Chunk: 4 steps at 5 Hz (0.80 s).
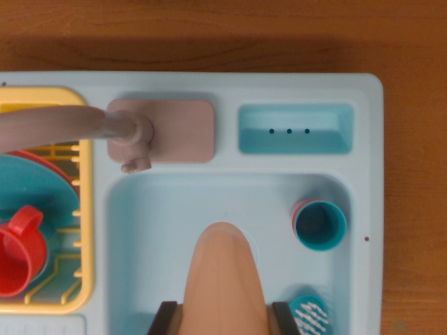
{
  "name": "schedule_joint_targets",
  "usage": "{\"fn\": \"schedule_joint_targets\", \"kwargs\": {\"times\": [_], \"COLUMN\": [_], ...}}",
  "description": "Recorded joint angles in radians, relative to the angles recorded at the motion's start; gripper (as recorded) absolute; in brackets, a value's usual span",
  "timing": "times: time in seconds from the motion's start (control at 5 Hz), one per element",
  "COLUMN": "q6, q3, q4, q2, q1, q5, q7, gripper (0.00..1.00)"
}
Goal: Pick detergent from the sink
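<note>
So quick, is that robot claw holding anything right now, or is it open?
Gripper: shut on the tall peach-coloured plastic detergent bottle, one dark finger on each side, over the pale blue toy sink.

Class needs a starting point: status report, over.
Pincer shut on detergent bottle. Bottle at sink basin centre. Cup apart, wrist view's right.

Detergent bottle (pixel 225 279) base, gripper (pixel 227 319) fingertips cut off by bottom edge
</note>
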<state>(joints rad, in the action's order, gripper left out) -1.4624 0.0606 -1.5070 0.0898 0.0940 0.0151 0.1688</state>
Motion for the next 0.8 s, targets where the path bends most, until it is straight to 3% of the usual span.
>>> {"fn": "schedule_joint_targets", "kwargs": {"times": [0.2,0.8], "q6": [-0.029,-0.051], "q3": [0.0,0.0], "q4": [-0.021,-0.038], "q2": [-0.007,-0.013], "q1": [-0.0001,-0.0002], "q5": [-0.0007,-0.0013], "q7": [-0.001,-0.001], "gripper": [1.0,1.0]}}
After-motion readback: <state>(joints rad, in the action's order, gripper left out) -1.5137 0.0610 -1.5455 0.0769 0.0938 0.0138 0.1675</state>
